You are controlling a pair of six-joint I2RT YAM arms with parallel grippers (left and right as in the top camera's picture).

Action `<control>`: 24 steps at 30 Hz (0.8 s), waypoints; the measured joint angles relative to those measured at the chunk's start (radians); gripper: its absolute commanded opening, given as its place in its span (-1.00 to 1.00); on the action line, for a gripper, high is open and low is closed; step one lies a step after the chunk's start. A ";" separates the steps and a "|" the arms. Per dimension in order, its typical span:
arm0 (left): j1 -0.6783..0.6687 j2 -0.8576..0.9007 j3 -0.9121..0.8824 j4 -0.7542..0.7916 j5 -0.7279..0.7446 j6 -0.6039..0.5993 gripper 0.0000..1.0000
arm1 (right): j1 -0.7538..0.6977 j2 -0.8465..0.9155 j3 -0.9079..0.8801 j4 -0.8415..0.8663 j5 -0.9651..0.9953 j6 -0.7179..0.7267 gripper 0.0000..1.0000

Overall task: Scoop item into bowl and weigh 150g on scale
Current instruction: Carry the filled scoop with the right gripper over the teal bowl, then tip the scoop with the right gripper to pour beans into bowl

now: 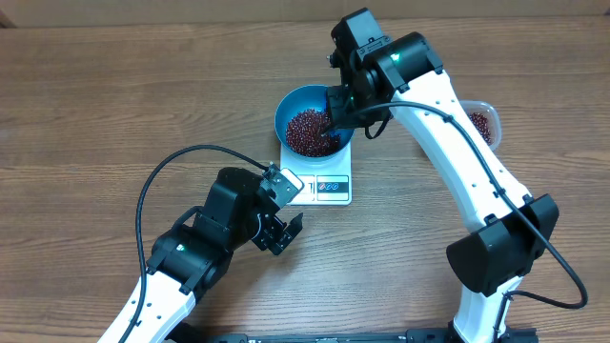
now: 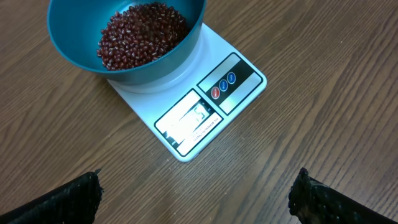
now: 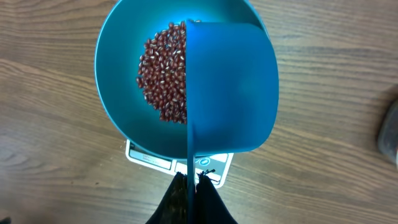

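The left gripper [image 1: 283, 232] hovers above the bare wooden table [image 1: 114, 114] nearest the robot, its two fingers spread wide and holding nothing. At about one o'clock from it, just beyond the fingertips, lies the white scale [image 1: 324, 188]. The scale's display strip and three small buttons run along its six o'clock edge. In the left wrist view the display is lit, but glare washes out the digits, so the reading cannot be told.

The blue bowl [image 1: 286, 103] stands on the twelve o'clock half of the scale, covering most of the platform. The red-brown beans [image 1: 307, 131] lie in a loose heap across its bottom, well below the rim.

Over the bowl's three o'clock side hangs the right gripper [image 3: 191, 186], clamped tight on the thin handle of a small blue scoop [image 3: 233, 87]. The scoop is turned on its side above the beans, its cup reaching past the bowl's rim.

Farther off, at three o'clock from the bowl and well apart, a clear plastic tub [image 1: 484, 122] holds more beans, partly hidden behind the right arm.
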 measured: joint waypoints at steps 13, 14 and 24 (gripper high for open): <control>0.000 0.000 0.000 0.000 0.000 0.000 0.99 | 0.014 0.000 0.000 0.030 0.063 0.000 -0.92; 0.000 0.000 0.000 0.000 0.000 0.000 0.99 | 0.014 0.000 0.000 0.030 0.071 0.000 -0.92; 0.000 0.000 0.000 0.000 0.000 0.000 1.00 | 0.058 0.000 0.000 0.032 0.135 0.000 -0.92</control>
